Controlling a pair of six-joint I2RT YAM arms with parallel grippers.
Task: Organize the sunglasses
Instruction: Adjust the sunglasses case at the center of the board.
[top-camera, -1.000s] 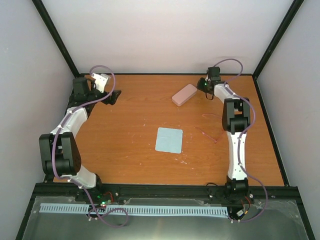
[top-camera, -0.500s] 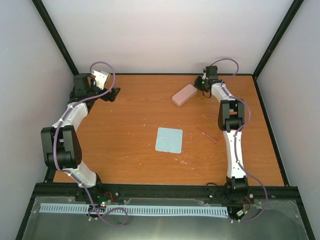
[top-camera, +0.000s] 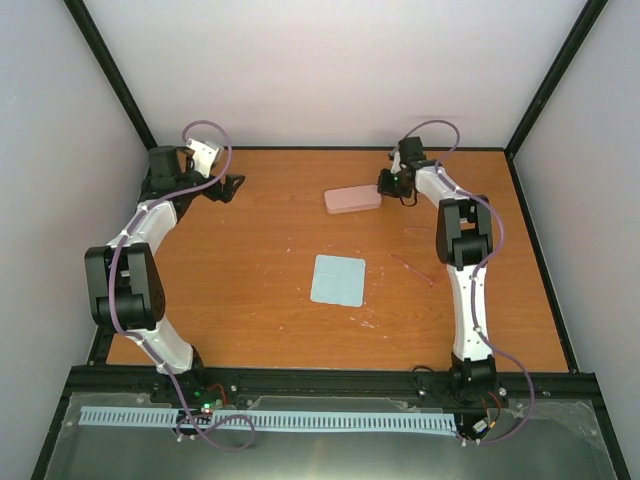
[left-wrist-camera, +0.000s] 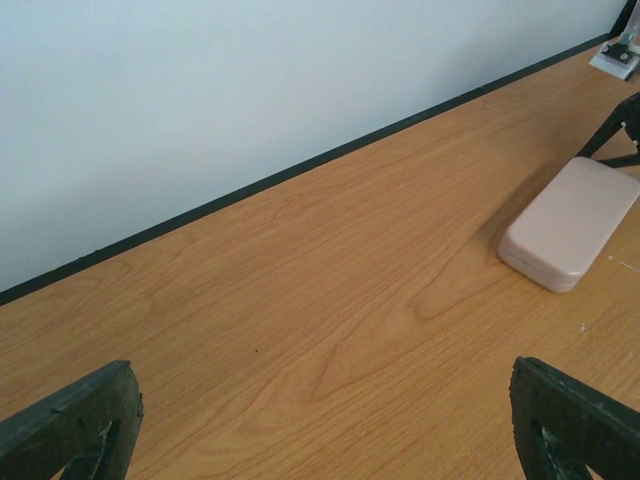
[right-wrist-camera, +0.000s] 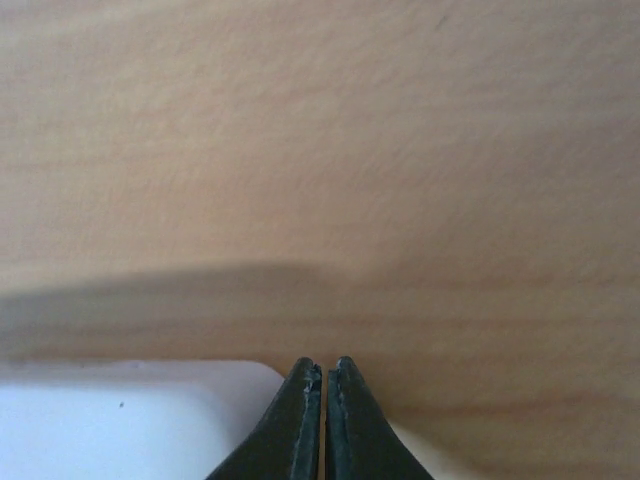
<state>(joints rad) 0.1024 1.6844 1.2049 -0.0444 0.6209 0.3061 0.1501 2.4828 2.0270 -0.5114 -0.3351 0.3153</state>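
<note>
Though faint against the orange wooden surface (top-camera: 250, 290), the thin translucent red-pink sunglasses (top-camera: 414, 269) lie toward its right side, right of the light blue square cloth (top-camera: 338, 280). Farther back, the right end effector (top-camera: 386, 184), fingers pressed together, sits at the right end of the pink rounded oblong case (top-camera: 352, 199). Far left, the left end effector (top-camera: 233, 186) is spread and empty.
</note>
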